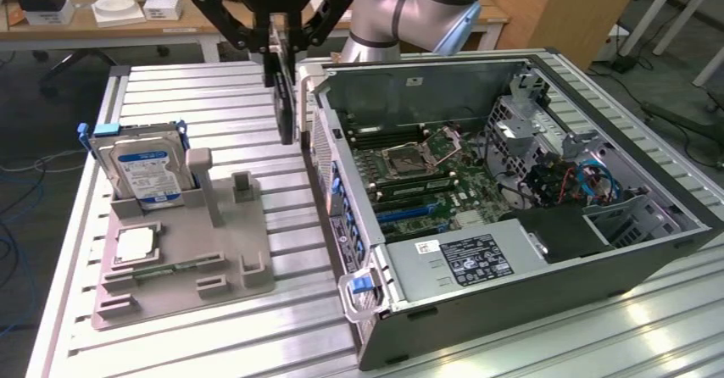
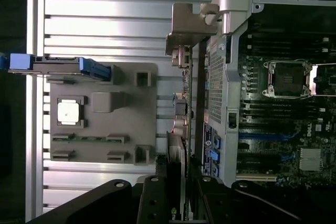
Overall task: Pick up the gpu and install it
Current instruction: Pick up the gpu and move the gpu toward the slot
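Observation:
The gpu (image 1: 285, 105) is a thin dark card hanging upright and edge-on from my gripper (image 1: 283, 49), which is shut on its top edge. The card hangs above the table just outside the open computer case's (image 1: 374, 310) rear wall, on the exterior view's left of the case. In the wrist view the gpu (image 2: 183, 109) runs edge-on away from my fingers (image 2: 157, 192), its silver bracket (image 2: 187, 29) at the far end, beside the case's perforated back panel (image 2: 215, 93). The motherboard (image 1: 425, 183) lies exposed inside the case.
A grey holder block (image 1: 186, 255) stands on the slatted metal table (image 1: 226, 344), carrying an upright blue-labelled hard drive (image 1: 145, 170), a processor chip (image 1: 136, 244) and a narrow green memory stick (image 1: 169, 269). A desk with boxes (image 1: 125, 9) stands behind the table.

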`<state>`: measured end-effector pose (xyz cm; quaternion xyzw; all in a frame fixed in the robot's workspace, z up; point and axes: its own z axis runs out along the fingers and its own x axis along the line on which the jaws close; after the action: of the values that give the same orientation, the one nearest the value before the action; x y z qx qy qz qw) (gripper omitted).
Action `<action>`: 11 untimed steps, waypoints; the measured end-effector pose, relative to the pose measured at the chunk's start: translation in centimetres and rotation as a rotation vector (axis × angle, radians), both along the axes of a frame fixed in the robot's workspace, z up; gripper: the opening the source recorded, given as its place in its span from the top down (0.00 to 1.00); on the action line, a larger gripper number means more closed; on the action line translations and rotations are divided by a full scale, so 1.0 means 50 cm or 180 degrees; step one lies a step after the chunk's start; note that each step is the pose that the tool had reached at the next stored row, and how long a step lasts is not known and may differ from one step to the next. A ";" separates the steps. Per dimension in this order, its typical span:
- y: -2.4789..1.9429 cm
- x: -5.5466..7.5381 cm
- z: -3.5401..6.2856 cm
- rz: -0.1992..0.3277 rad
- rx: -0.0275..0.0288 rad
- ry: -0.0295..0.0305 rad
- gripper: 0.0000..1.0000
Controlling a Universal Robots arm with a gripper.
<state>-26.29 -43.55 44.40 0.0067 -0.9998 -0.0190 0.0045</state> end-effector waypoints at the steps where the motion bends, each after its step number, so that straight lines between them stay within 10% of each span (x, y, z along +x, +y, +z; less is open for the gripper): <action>1: 0.0000 0.004 0.000 0.0001 0.0000 0.0000 0.74; 11: 0.0000 0.056 -0.003 0.0015 0.0000 0.0007 0.74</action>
<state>-23.49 -43.55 44.27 0.0090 -0.9998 -0.0190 0.0056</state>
